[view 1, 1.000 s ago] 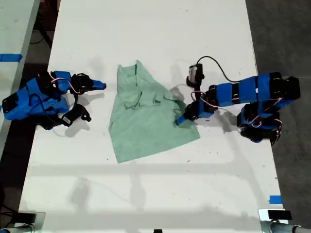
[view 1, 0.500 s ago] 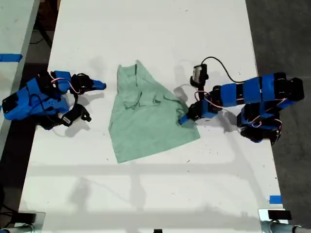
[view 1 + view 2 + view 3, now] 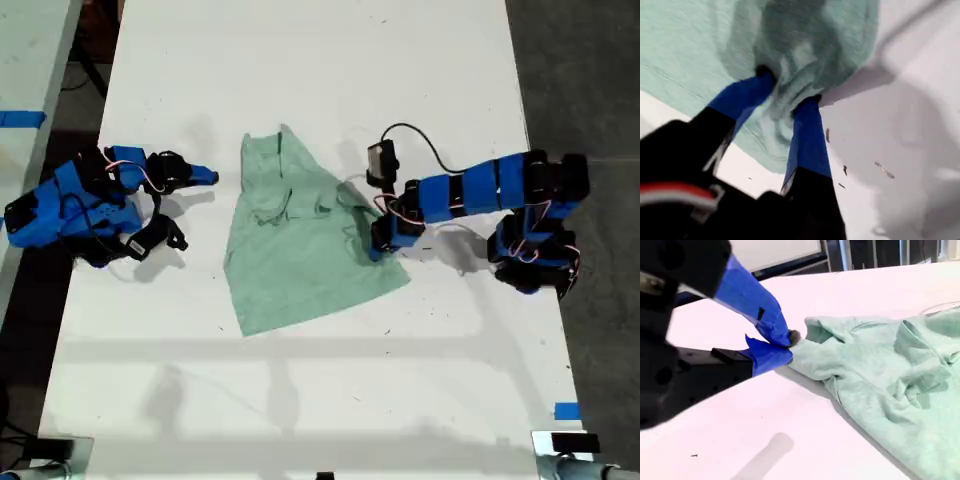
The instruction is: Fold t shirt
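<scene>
T shirt (image 3: pixel 300 240) hem bunches between my first gripper's (image 3: pixel 785 92) closed jaws; lift it high before crossing, while my second gripper (image 3: pixel 785 345), shut and empty, waits near the table (image 3: pixel 300 60) edge.

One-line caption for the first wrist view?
My first gripper pinches a bunched fold of the mint-green t shirt on the white table.

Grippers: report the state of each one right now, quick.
My first gripper: shut on the pale mint-green cloth t shirt, a bunch of its edge between the fingers.
My second gripper: shut, holding nothing, beside the t shirt.
</scene>
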Motion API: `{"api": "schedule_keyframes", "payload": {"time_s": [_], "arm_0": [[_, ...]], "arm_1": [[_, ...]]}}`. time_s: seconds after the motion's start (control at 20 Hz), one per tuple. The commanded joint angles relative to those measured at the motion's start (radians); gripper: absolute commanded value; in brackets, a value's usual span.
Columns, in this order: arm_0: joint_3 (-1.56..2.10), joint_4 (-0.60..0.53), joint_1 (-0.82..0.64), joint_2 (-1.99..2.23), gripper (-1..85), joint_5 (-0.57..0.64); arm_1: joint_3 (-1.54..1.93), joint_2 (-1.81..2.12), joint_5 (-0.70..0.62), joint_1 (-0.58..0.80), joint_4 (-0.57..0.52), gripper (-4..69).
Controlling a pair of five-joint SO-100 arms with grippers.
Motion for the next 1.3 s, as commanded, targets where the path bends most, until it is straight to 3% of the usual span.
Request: {"api": "schedule_keyframes", "payload": {"time_s": [0.0,0.3,0.5,0.7,1.05,1.15,1.2,1.25], "arm_0": [[0.035,-0.003,-0.005,0.009,-0.3,0.006],[0.035,-0.003,-0.003,0.009,-0.3,0.008],[0.035,-0.003,-0.006,0.009,-0.3,0.008],[0.035,-0.003,-0.008,0.009,-0.3,0.006],[0.035,-0.003,-0.006,0.009,-0.3,0.005],[0.035,-0.003,-0.006,0.009,-0.3,0.006],[0.035,-0.003,-0.006,0.009,-0.3,0.008],[0.035,-0.003,-0.006,0.009,-0.3,0.008]], "arm_1": [[-0.029,0.005,0.000,-0.006,0.046,1.5],[0.319,0.423,0.109,-0.015,0.052,1.5],[0.426,0.699,0.164,-0.051,0.184,1.4],[0.094,0.509,0.101,-0.107,0.275,1.3],[-0.931,-0.399,-0.057,-0.287,0.391,1.3],[-0.954,-0.453,-0.048,-0.305,0.376,1.2],[-0.931,-0.440,-0.040,-0.313,0.377,3.6],[-0.914,-0.417,-0.037,-0.321,0.387,12.8]]}}
